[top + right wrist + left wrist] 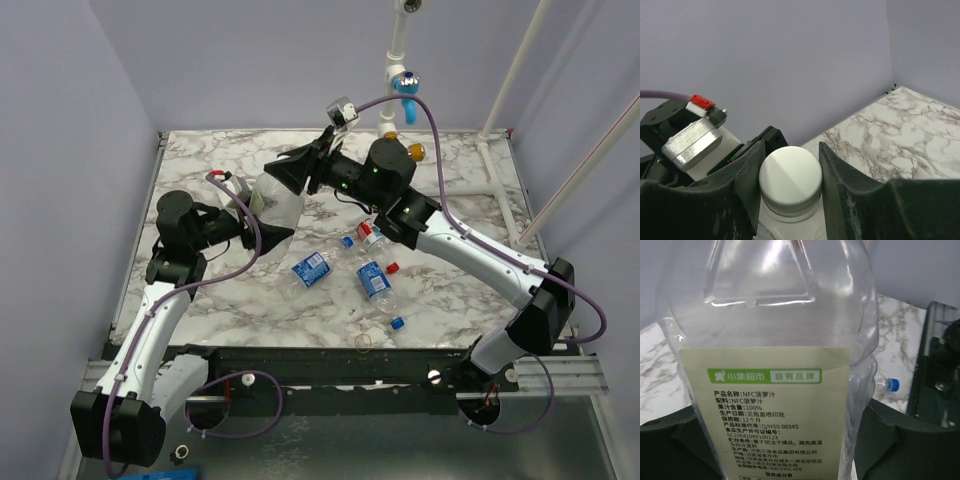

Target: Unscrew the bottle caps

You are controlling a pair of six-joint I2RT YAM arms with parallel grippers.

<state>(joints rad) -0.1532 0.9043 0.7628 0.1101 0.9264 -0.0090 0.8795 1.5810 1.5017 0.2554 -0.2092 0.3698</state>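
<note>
My left gripper (790, 442) is shut on the body of a wide clear bottle (775, 340) with a pale printed label, holding it above the table. My right gripper (791, 150) is shut on that bottle's white screw cap (790, 175), one finger pressed on each side. From above, both grippers meet at this bottle (280, 203), left gripper (262, 228) low on it, right gripper (300, 172) at its top. Small clear bottles lie on the marble: one with a blue label (312, 268) and blue cap (347, 241), another blue-labelled one (375, 281), and one with a red cap (365, 229).
A red cap (393, 267) and a blue cap (397, 322) sit on the necks of small bottles. A yellowish rubber-band ring (362, 342) sits by the table's near edge. A white pipe stand (397, 60) rises at the back. Purple walls enclose the table.
</note>
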